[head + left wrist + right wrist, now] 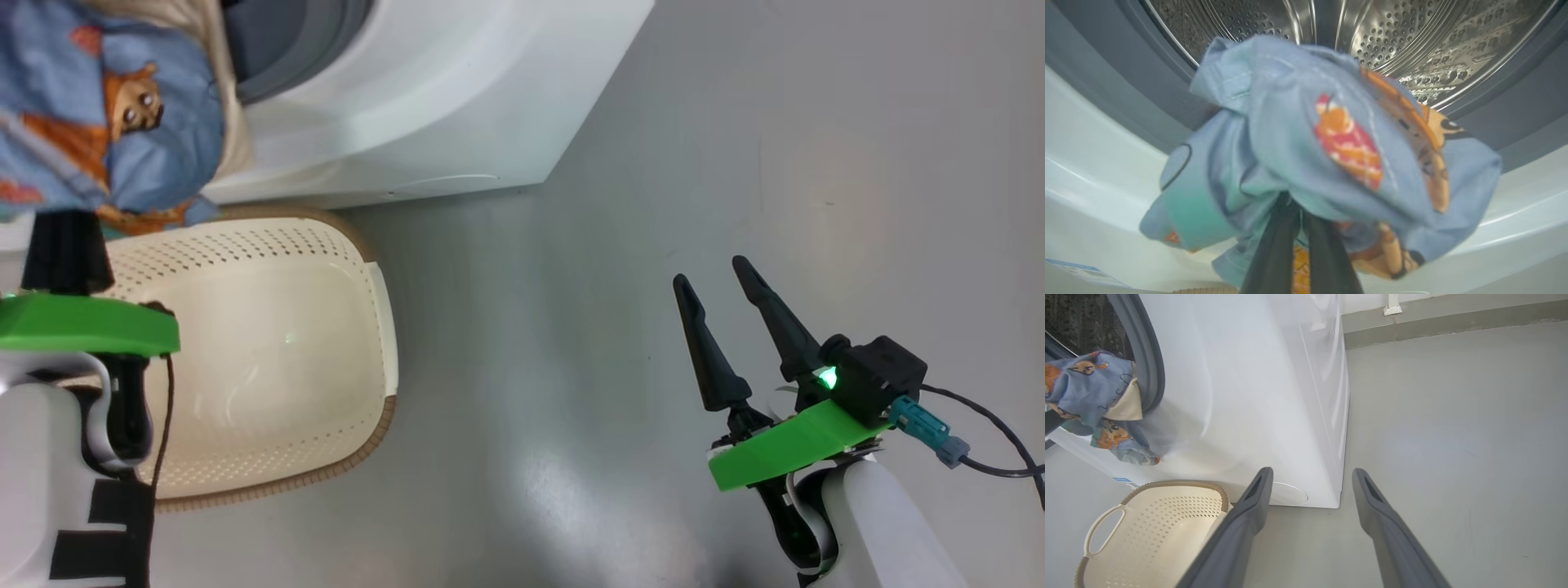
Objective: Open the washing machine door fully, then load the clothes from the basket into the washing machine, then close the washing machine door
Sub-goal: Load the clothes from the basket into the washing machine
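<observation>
The washing machine [424, 98] stands white on the grey floor [735, 163]. Its mouth is open to view, showing the grey rubber ring [1149, 367] and the perforated steel drum [1412, 41]. The basket [245, 367] sits on the floor just in front of the machine, below its mouth. The clothes [1298, 134], a bundle of blue fabric with orange fox faces and a cream part, hang before the machine's mouth at the ring's lower edge, outside the drum. The left gripper [1296, 208] is clamped on this bundle, its two dark fingers close together with their tips buried in the fabric. The right gripper [710, 273] hovers over the floor, well apart from the machine's side, fingers spread wide around nothing. A small blue label sticker [1081, 271] sits low on the machine's front.
</observation>
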### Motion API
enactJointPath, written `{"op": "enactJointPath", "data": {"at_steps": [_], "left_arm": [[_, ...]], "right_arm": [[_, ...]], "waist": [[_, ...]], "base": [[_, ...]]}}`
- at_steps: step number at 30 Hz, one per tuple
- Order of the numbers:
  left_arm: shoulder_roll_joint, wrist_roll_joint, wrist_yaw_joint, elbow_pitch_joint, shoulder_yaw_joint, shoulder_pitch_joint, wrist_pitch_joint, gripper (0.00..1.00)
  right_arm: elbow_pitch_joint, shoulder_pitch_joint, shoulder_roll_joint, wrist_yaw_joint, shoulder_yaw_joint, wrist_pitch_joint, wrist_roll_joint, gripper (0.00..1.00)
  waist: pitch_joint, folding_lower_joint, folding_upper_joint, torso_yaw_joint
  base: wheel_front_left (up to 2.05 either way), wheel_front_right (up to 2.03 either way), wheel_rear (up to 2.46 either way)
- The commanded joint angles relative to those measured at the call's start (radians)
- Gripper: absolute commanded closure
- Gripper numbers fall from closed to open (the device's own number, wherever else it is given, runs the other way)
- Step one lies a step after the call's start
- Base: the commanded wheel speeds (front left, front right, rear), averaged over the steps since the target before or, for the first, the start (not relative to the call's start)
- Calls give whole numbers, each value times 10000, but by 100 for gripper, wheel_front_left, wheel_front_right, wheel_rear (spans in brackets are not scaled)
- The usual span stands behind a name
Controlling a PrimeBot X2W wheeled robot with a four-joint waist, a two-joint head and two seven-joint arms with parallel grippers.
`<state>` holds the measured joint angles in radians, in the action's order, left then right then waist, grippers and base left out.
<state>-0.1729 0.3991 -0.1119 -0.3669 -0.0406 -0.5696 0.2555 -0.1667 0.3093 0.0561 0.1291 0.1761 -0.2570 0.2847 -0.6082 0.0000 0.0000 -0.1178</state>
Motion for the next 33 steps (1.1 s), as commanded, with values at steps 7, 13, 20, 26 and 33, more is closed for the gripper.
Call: {"op": "enactJointPath", "data": {"at_steps": [7,13,20,26,33], "left_arm": [[-770,-29,-63,759,-279,-401,-246,100],[-1198,-175,35,703,-146,-1484,-904,100],[-1441,-328,127,-14,111,-2803,-1486,100],[-1731,-463,135,-987,264,-3883,-1748,100],[-1904,-665,64,-1830,681,-4876,-2033,100]], "right_arm": [[69,-228,-59,16,337,-48,78,0],[46,-287,-59,16,421,-48,213,0],[46,-249,-59,16,565,-48,386,0],[76,-208,-59,16,601,-48,474,0],[143,-135,-59,16,595,-48,554,0]], "waist": [[316,0,0,-137],[356,0,0,-388],[232,0,0,-670],[-23,0,0,-891],[-423,0,0,-979]], "base": [[0,0,0],[0,0,0],[0,0,0],[0,0,0],[0,0,0]]}}
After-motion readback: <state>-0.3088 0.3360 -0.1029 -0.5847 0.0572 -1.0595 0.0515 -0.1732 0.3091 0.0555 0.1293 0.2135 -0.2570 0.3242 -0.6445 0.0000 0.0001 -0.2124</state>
